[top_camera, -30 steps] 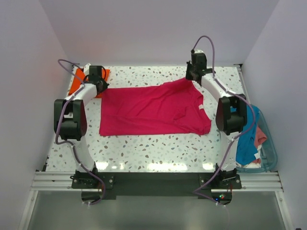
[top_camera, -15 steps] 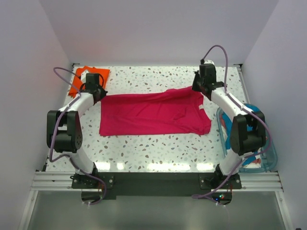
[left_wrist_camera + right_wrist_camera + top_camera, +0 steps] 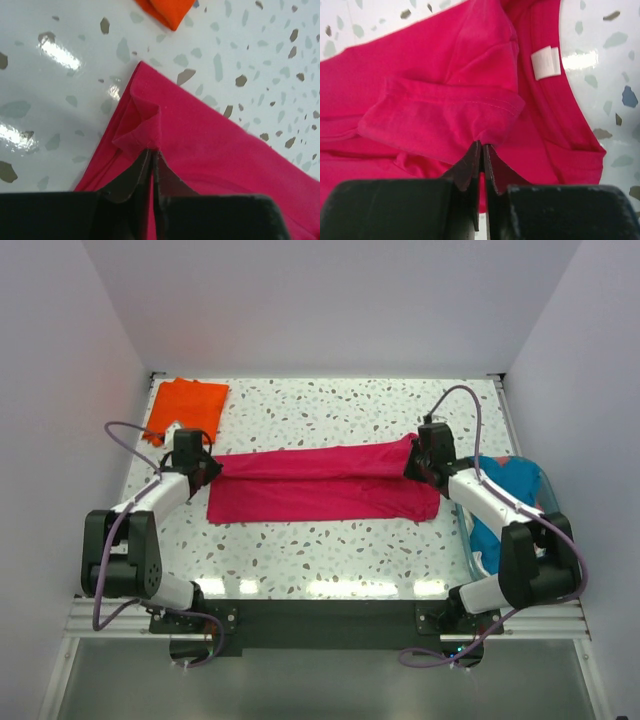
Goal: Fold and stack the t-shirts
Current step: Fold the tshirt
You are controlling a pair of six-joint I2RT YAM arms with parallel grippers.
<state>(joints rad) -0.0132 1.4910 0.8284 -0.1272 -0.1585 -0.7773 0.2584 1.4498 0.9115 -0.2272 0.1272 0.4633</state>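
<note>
Far-left corner: orange t-shirt (image 3: 186, 403) lies folded. My left gripper (image 3: 151, 156) is pinched tight on the magenta t-shirt (image 3: 320, 490) (its left edge), which is doubled lengthwise across mid-table. Right gripper (image 3: 482, 150) is clamped on its sleeve hem. Teal t-shirt (image 3: 508, 478) sits in the tub (image 3: 541, 476), far right.

Centre of the top view: magenta-red t-shirt (image 3: 320, 485), plain, with 1 white neck label (image 3: 546, 62). Upper left: bright orange t-shirt (image 3: 185, 405), plain. Right edge: teal-blue t-shirt (image 3: 490, 535) in a clear, blue-rimmed tub (image 3: 540, 472). Table (image 3: 330, 540): white, speckled grey and brown. Walls (image 3: 320, 310): pale lilac.
</note>
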